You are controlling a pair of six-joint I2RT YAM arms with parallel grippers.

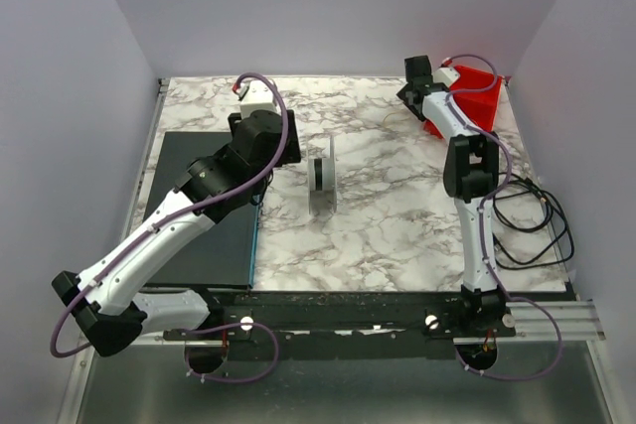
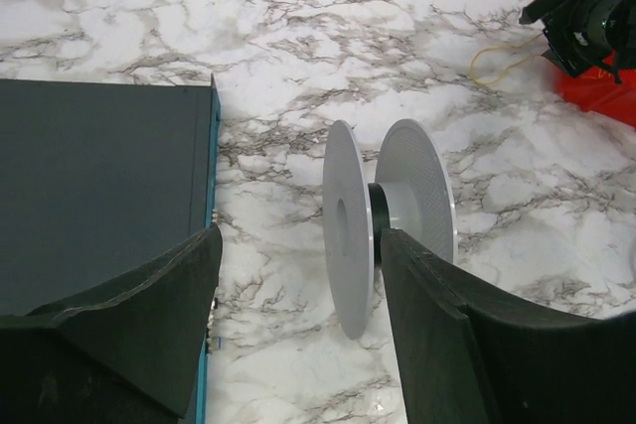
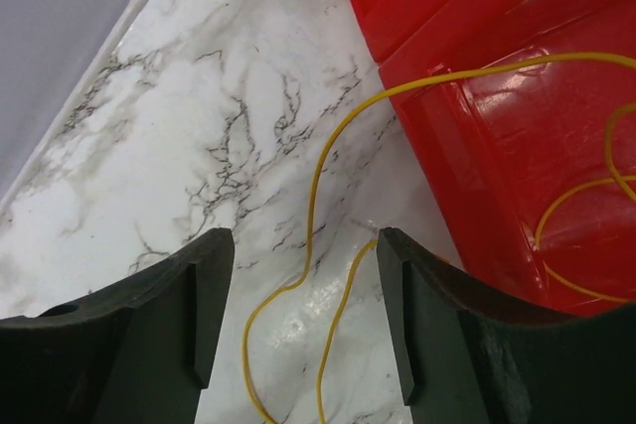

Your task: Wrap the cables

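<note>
The cables [image 3: 316, 208] are thin yellow-orange strands. They curl out of a red bin [image 3: 517, 136] onto the marble at the back right, and a loop of them shows far off in the left wrist view [image 2: 497, 59]. My right gripper [image 3: 303, 310] is open, and two strands lie on the table between its fingers. A grey spool [image 1: 322, 172] with two flat discs and a dark hub stands on edge mid-table and shows in the left wrist view [image 2: 350, 225]. My left gripper [image 2: 298, 315] [image 1: 288, 151] is open and empty, just left of the spool.
A dark mat with a teal edge [image 2: 99, 186] covers the table's left side. The red bin [image 1: 475, 96] sits at the back right corner. Loose black cords [image 1: 537, 225] lie by the right edge. Walls close in on three sides.
</note>
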